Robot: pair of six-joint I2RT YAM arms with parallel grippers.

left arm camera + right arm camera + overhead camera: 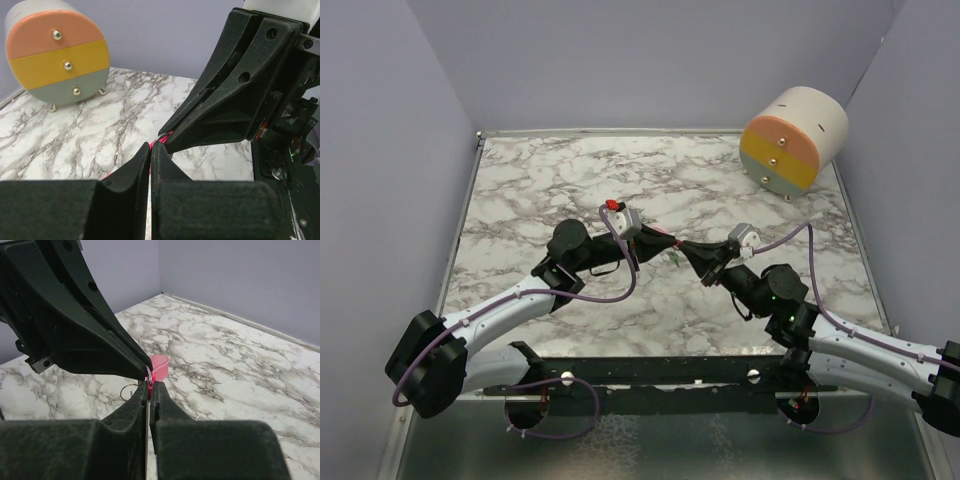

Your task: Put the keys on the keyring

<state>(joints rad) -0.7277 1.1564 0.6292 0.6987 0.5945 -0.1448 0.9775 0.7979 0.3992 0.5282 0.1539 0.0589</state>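
Two arms reach in from the near edge and meet tip to tip over the middle of the marble table [550, 180]. The left gripper [665, 243] comes from the left and the right gripper [688, 249] from the right, with their noses touching or nearly so. In the left wrist view, the left gripper's fingers [135, 170] are pressed almost together, leaving only a hairline gap with a pink sliver showing at the tip. I cannot tell for sure what it pinches. The right gripper's fingers [165, 400] are also pressed together, pinching the red shank of the pink key [159, 365], whose head sticks up just above the fingertips. The ring [148, 374], a thin metal loop, sits right at the left gripper's tip against the pink key's head. Whether it is threaded through the key is unclear. The green key [673, 259] is a tiny speck just below the meeting tips in the top view, and I cannot tell if it hangs or lies on the marble. A grey wrist box with a red knob [613, 205] rides on the left arm. At the far right corner, well apart, a round drawer unit [793, 140] has orange, yellow and grey-green fronts. Lilac walls stand behind it.
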